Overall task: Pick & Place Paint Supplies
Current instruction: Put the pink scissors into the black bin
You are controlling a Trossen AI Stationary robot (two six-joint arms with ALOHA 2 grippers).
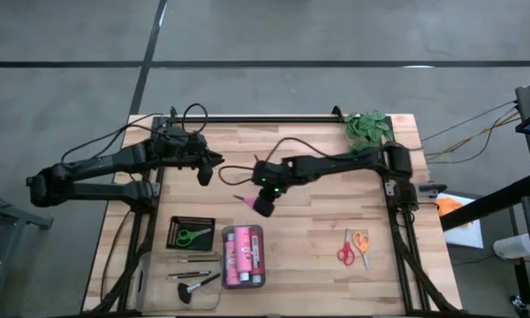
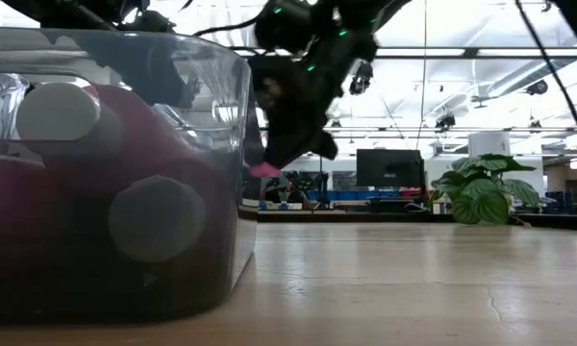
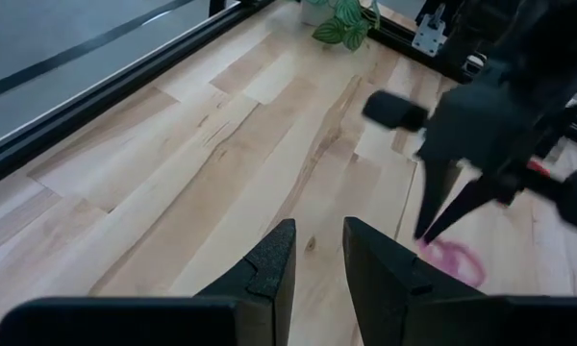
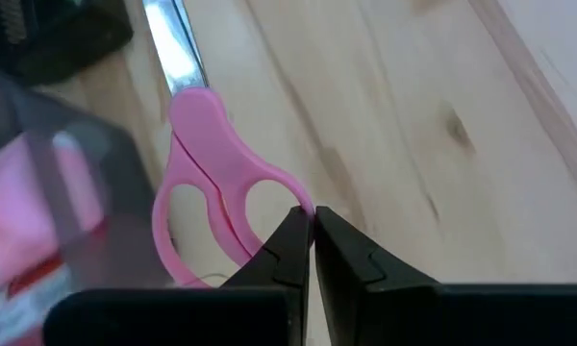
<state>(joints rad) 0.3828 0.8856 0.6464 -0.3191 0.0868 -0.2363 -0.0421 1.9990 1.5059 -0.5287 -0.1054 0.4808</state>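
Note:
The pink-handled scissors (image 1: 246,202) hang from my shut right gripper (image 1: 261,205) over the table's middle, and also show in the low view (image 2: 263,169). My left gripper (image 1: 206,174) hovers open left of them, touching nothing. Three pink paint bottles (image 1: 242,256) lie in a clear tray (image 1: 244,284). The green-handled scissors (image 1: 189,235) lie in a black tray (image 1: 176,223). Thin brushes (image 1: 193,260) and the fluffy black-tipped brush (image 1: 194,288) lie in a clear tray at the near edge. Red and orange scissors (image 1: 354,248) lie on the table to the right. My right gripper (image 4: 313,213) pinches the rim of one pink handle loop (image 4: 287,190) between its two fingertips, coming from above and slanting down. The metal blades (image 4: 176,43) point away from the fingers. The scissors hang lifted clear of the table.
A green leafy plant (image 1: 368,129) stands at the far right corner. The clear tray's wall (image 2: 233,144) fills the left of the low view. Bare wood lies between the bottle tray and the red and orange scissors, and across the far middle of the table.

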